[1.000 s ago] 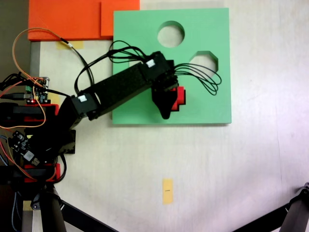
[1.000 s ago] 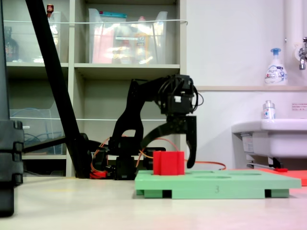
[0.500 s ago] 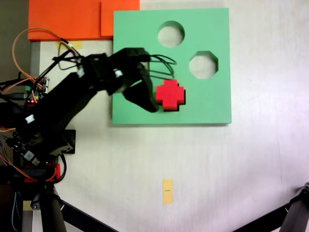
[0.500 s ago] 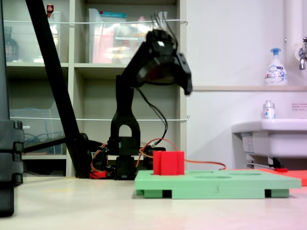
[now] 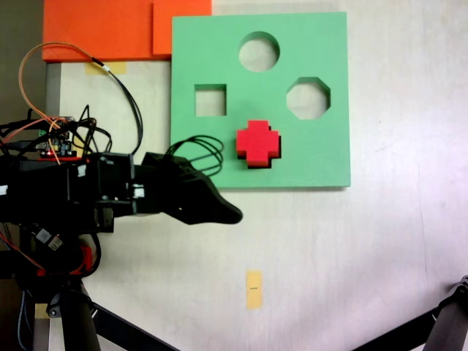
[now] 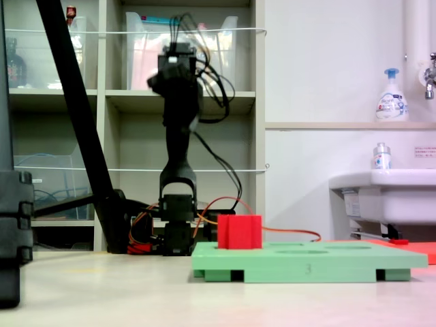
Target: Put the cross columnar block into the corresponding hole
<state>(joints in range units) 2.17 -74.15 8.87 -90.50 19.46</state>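
Standing in the plus-shaped cut-out of the green board (image 5: 322, 157), the cross columnar block (image 5: 257, 142) rose above the board surface in both fixed views (image 6: 239, 231), so I judged it seated in the corresponding hole, though not sunk flush. Relative to the board, the hand (image 5: 219, 212) lay off its lower left corner in the overhead-like fixed view, over the bare table (image 5: 365, 256), apart from the block and touching nothing. The block lay up and to the right of the hand's tip. Only one dark tip showed, so I could not tell whether the jaws were apart or together. It carried nothing. The square cut-out (image 5: 210, 100) stood empty.
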